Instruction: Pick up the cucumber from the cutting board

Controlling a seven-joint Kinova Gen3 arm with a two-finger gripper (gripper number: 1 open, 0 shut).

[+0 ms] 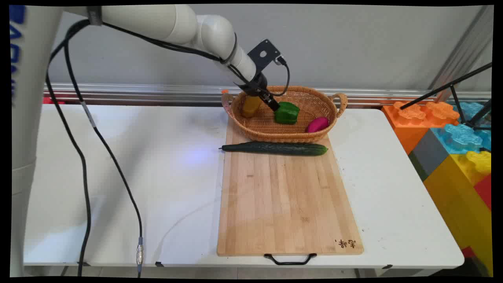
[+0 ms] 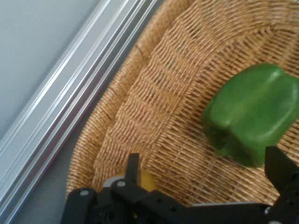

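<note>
Claw [image 1: 264, 101] inside the wicker basket [image 1: 314, 103], jaws spread and holding nothing.
Taking the basket as the landmark: at its left end stands a yellow-orange bottle [image 1: 250, 107], just beside the claw; in its middle, right of the claw, lies the green pepper [image 1: 286, 113], one finger [image 2: 280, 168] touching its edge; toward its right end lies a magenta vegetable [image 1: 317, 124]. Just in front of the basket, a cucumber [image 1: 275, 148] lies across the cutting board [image 1: 287, 204] on the counter [image 1: 118, 177].

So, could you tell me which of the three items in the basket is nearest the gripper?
The green pepper: the gripper sits right at its left edge. The yellow item stands just left of the gripper, and the magenta one lies apart at the wicker basket's right end.
</note>
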